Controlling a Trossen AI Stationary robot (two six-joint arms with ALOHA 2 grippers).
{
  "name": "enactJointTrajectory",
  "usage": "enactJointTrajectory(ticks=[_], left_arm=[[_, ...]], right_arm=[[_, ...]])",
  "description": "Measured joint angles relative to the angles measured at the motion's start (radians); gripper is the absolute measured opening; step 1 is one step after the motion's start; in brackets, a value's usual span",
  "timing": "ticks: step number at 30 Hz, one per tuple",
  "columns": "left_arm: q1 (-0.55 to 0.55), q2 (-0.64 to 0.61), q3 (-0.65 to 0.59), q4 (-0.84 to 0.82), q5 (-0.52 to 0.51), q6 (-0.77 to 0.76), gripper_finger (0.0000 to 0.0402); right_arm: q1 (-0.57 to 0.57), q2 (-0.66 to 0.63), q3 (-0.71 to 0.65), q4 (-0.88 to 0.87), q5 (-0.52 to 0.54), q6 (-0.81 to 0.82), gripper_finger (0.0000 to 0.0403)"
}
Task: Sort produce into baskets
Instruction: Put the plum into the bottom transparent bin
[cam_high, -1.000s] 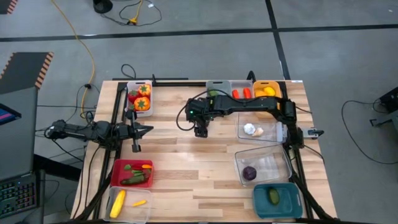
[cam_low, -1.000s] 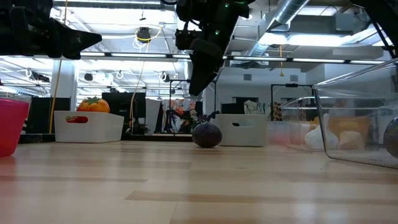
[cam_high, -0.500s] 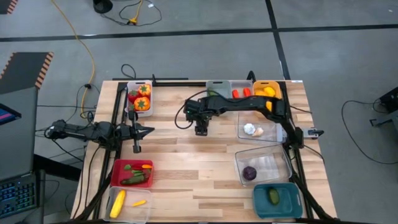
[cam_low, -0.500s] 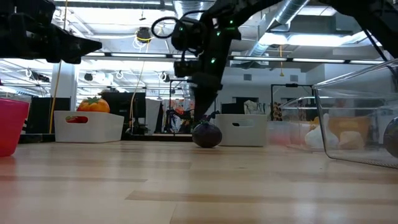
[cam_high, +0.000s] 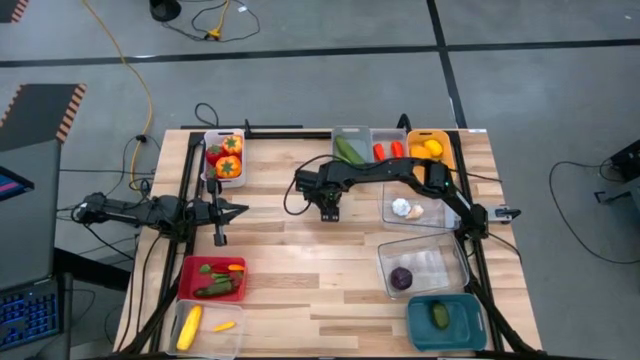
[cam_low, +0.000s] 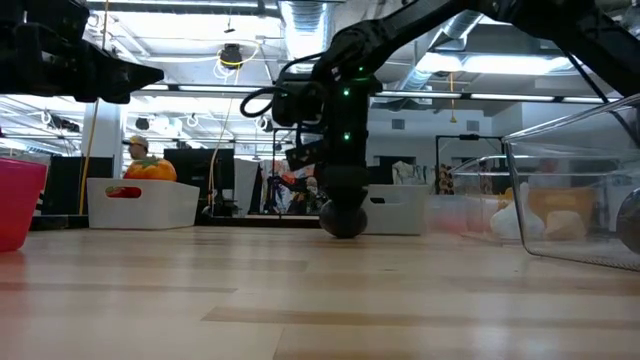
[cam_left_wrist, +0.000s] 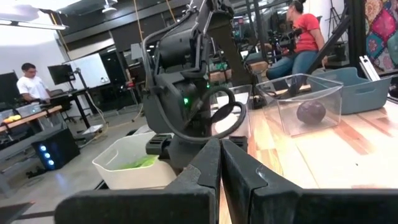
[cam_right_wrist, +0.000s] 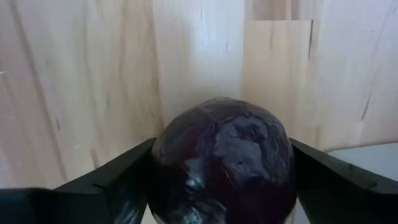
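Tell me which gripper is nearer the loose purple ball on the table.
Right. The right gripper is down over the purple ball, jaws open on either side of it. The left gripper waits shut, well off toward the table's left side.

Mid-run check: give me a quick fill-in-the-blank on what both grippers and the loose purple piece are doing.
1. The right gripper has its fingers on either side of a ____ round.
2. That round sits on the bare ____, outside every basket.
3. The left gripper is ____, holding nothing.

Missing words: purple; table; shut
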Motion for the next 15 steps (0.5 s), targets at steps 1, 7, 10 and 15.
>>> enactJointTrajectory(ticks=[1,7,10,15], left_arm=[[0.000,0.000,0.000,0.000,0.000,0.000,0.0000],[0.000,0.000,0.000,-0.004,0.000,0.000,0.0000],[0.000,0.000,0.000,-0.005,0.000,0.000,0.0000],[0.000,0.000,0.000,-0.009,-0.001,0.002,0.0000]], right_arm=[[0.001,0.001,0.001,-0.001,0.002,0.000,0.0358],[0.000,-0.002,0.001,-0.003,-0.008,0.000,0.0308],[0.004,-0.009,0.000,-0.010,-0.009,0.000,0.0306],[0.036,-0.019,0.093,-0.161,-0.017,0.002,0.0316]])
